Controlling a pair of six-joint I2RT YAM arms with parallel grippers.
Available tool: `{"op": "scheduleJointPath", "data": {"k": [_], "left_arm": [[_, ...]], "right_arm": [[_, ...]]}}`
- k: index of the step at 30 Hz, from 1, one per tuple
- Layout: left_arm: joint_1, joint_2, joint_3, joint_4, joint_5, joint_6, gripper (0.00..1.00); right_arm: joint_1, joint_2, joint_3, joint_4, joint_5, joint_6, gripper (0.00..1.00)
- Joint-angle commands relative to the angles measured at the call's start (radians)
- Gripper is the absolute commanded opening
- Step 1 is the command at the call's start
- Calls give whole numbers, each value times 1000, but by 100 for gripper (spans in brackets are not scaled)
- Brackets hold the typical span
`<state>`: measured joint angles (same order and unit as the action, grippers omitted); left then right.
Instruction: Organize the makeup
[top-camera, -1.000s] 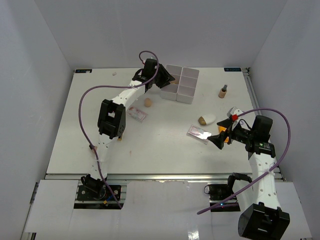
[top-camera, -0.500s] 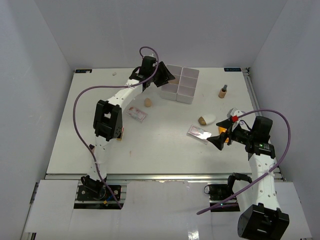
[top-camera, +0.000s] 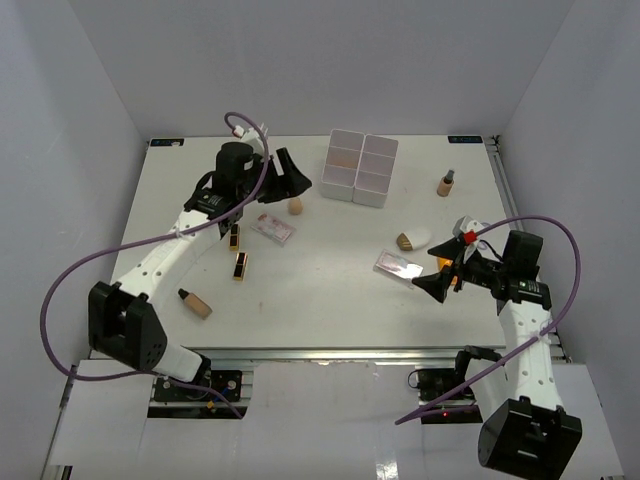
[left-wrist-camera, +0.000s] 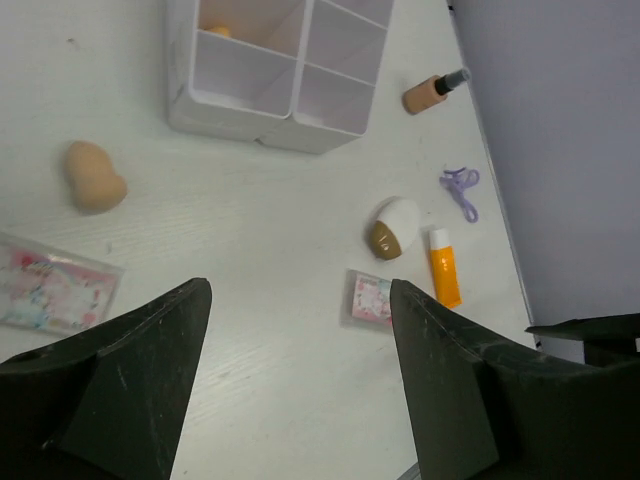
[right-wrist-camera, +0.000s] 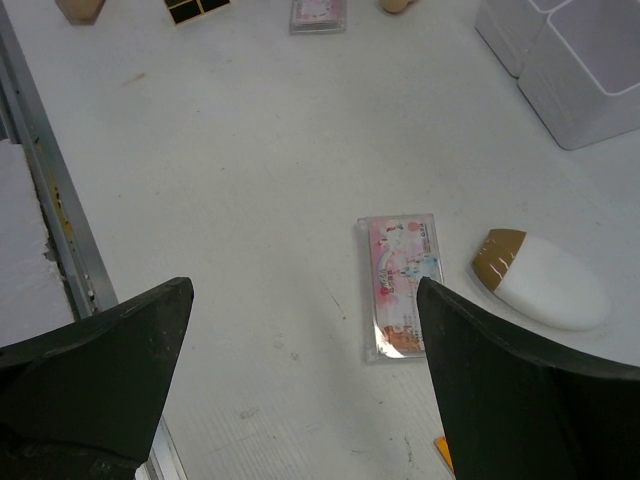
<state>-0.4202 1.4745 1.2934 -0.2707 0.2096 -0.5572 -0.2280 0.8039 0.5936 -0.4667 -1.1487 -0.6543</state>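
My left tool (top-camera: 292, 180) hangs spread wide and empty above the worktop (top-camera: 320, 310), near the matte beige egg sponge (top-camera: 296, 206). My right tool (top-camera: 432, 284) is spread wide too, gripping nothing, over a flat, glossy pink packet (right-wrist-camera: 403, 285). Only my left wrist view shows the whole orange tube (left-wrist-camera: 445, 279), with its long axis running near to far and its white cap toward the far edge. From above, my right tool mostly hides it. The rounded white-gold piece (top-camera: 413, 240) points its gold end left. The tan bottle (left-wrist-camera: 432, 92) sits right of the white box (left-wrist-camera: 280, 70).
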Motion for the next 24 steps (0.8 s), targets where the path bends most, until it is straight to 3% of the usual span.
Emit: {"op": "scheduleJointPath", "data": {"k": [1,5,11,16,21,24], "left_arm": [[35,-157,-167,-12,-38,58,83],[46,-280,-282,-22,-62,121,83],[51,-428,-417,-19,-138,207,83],[52,-535,-530,8,-192,234,83],[52,-607,-571,30,-230,224,83],[52,-622,-575,28,-237,223,83]], "right_arm": [[70,83,136,-69,-22,-25,100],[248,206,241,-20,183,90,95],[544,480,435,27,370,258,94],[683,790,716,-21,516,376,94],[768,1033,1015,-47,579,514,98],[825,1159,1170,-47,694,601,98]]}}
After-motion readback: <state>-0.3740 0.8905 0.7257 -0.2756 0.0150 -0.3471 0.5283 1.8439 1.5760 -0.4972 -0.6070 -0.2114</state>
